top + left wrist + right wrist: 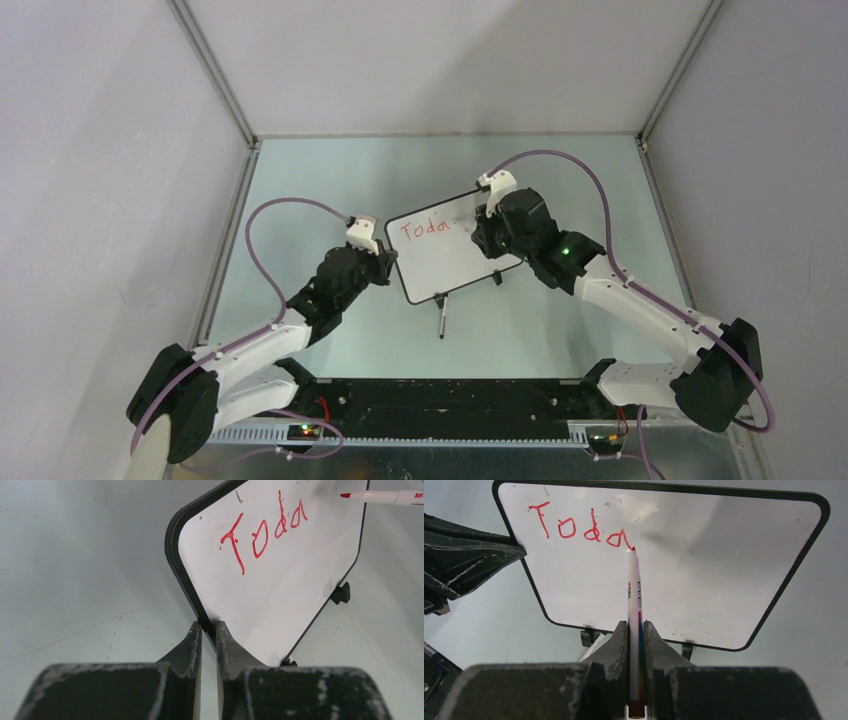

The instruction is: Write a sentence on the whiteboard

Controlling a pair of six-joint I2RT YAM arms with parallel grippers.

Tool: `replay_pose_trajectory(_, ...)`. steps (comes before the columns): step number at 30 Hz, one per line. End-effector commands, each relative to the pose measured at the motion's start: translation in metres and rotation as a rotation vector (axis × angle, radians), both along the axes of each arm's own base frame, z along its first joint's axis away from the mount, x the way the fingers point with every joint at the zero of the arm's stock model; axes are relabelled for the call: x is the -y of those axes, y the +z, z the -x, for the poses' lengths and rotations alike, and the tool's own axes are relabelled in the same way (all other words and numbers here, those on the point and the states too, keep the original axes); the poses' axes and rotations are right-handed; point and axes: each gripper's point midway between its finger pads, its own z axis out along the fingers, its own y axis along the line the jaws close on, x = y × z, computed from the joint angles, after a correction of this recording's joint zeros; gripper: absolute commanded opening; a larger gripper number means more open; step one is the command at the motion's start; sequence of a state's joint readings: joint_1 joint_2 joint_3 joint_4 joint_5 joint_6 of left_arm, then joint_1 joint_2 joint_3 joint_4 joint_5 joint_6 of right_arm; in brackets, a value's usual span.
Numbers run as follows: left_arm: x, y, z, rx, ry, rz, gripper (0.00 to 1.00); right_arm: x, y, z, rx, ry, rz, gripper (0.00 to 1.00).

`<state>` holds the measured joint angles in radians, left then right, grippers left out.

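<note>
Left gripper (pixel 207 630) is closed on the left edge of the small glossy white whiteboard (pixel 450 262) with a thin black rounded-corner frame. Right gripper (pixel 636 630) is clamped on a slim white marker with red tip (pixel 634 587), which points up at the board face. The whiteboard stands tilted on small black feet (pixel 587 637), mid pale green bench (pixel 330 180), between both grippers. The red handwritten sentence (pixel 593 527) reads only "Toda", on the top line. The marker tip is just beside the final "a"; contact cannot be told.
</note>
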<state>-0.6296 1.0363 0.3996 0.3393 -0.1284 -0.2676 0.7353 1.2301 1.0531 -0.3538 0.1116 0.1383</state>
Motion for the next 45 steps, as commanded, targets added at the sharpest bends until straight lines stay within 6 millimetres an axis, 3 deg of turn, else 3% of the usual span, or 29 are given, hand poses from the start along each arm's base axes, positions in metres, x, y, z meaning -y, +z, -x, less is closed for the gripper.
replay_pose_trajectory(1, 0.001, 0.001, -0.002, 0.019, -0.009, -0.073, 0.03, -0.007, 0.021, -0.007, 0.045, 0.007, -0.051, 0.00)
replay_pose_trajectory(20, 0.003, -0.002, 0.000, 0.017, -0.010, -0.099, 0.03, 0.000, 0.024, -0.023, 0.049, -0.044, -0.029, 0.00)
replay_pose_trajectory(45, 0.004, 0.000, 0.001, 0.022, -0.016, -0.104, 0.03, -0.002, 0.018, -0.026, -0.006, -0.030, 0.029, 0.00)
